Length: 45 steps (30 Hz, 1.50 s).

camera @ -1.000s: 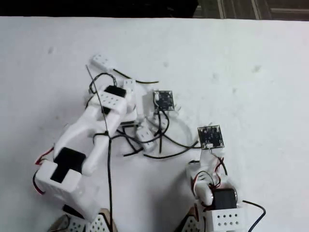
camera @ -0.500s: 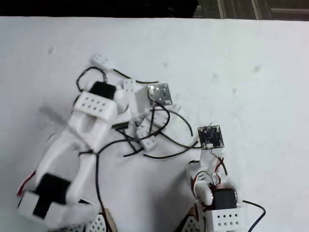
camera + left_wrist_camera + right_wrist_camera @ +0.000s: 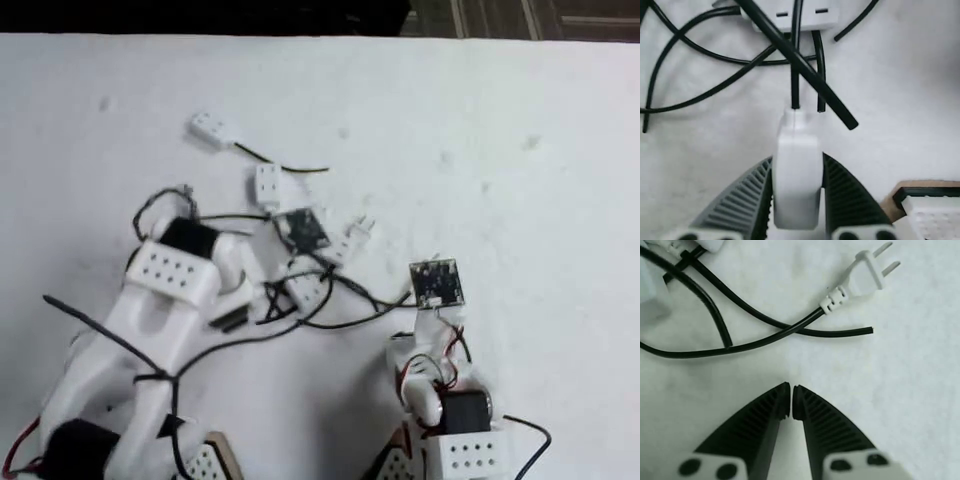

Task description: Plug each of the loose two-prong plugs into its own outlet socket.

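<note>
High view: I see a loose plug on the worktop, beside the cable tangle; left wrist view: my left fingers clamp a white outlet socket; right wrist view: right fingers together, loose plug well apart.

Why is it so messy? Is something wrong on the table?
Yes. The black cables lie in a tangle, crossing over each other. One two-prong plug lies loose on the table, plugged into nothing, and a cable end beside it is bare. The left gripper grips a white piece.
</note>
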Each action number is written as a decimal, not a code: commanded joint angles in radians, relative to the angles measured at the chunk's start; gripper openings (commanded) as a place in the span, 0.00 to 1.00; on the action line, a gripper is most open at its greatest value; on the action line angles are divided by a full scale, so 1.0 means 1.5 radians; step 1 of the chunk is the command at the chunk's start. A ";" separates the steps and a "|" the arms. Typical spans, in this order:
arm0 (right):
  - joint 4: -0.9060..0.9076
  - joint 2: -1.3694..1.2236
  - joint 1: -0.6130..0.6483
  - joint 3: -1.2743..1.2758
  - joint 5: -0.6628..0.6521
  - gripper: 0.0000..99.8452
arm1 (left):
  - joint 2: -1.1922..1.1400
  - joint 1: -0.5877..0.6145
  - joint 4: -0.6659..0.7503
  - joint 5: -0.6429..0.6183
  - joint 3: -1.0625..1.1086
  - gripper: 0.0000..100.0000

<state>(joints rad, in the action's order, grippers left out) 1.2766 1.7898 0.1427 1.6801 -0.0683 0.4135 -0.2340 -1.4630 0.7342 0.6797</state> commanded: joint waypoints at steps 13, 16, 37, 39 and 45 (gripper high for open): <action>-0.007 0.007 -0.008 0.007 0.003 0.02 | 0.077 0.143 0.202 -0.119 0.165 0.29; -0.007 0.007 -0.008 0.007 0.003 0.02 | 0.077 0.147 0.212 -0.118 0.165 0.29; -0.007 0.007 -0.008 0.007 0.003 0.02 | 0.069 0.228 0.352 -0.082 0.171 0.29; -0.007 0.007 -0.008 0.007 0.003 0.02 | 0.069 0.228 0.352 -0.082 0.171 0.29; -0.007 0.007 -0.009 0.007 0.003 0.02 | 0.099 0.239 0.319 -0.086 0.128 0.28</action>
<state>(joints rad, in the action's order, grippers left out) 1.2766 1.7898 0.1427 1.6801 -0.0683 0.4933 0.0974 -0.9536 0.6007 0.9406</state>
